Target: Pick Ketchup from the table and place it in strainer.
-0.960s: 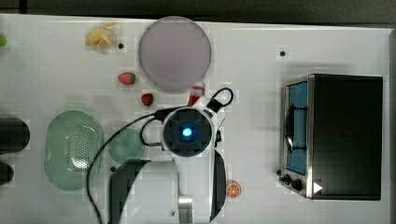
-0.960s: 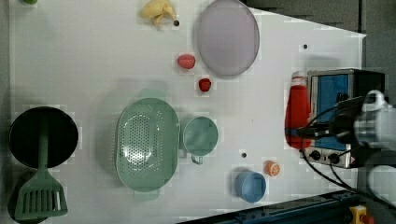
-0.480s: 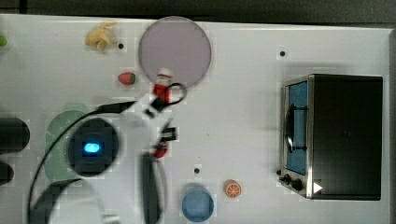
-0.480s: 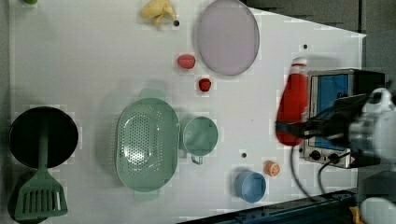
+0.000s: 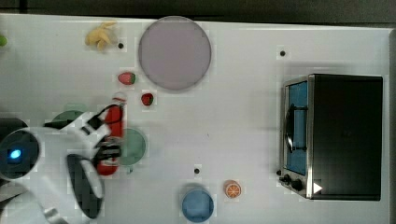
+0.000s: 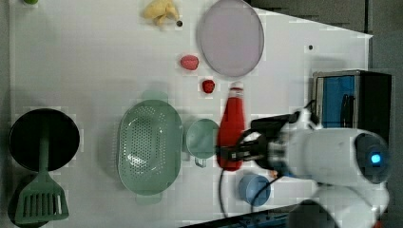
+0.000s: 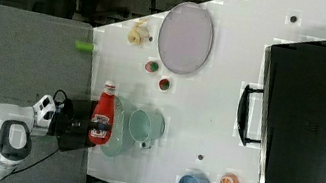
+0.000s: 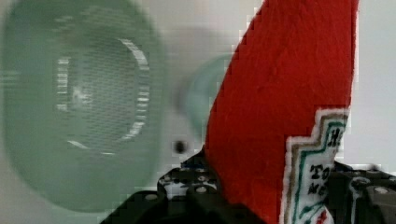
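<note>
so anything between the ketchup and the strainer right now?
Nothing visible blocks it. The gripper carries the Ketchup raised above the teal bowl, which sits right beside the strainer. The strainer basin is empty.

The white counter [image 6: 95,57] carries a mint strainer [image 6: 150,147], with a teal bowl [image 6: 202,138] just beside it. A lilac plate [image 6: 231,37], two strawberries [image 6: 189,62], a banana [image 6: 160,10], a blue cup [image 6: 253,189], an orange slice [image 5: 232,189], a toaster oven [image 5: 343,135], a black pan [image 6: 43,139] and a green spatula [image 6: 40,202] also lie on it.
</note>
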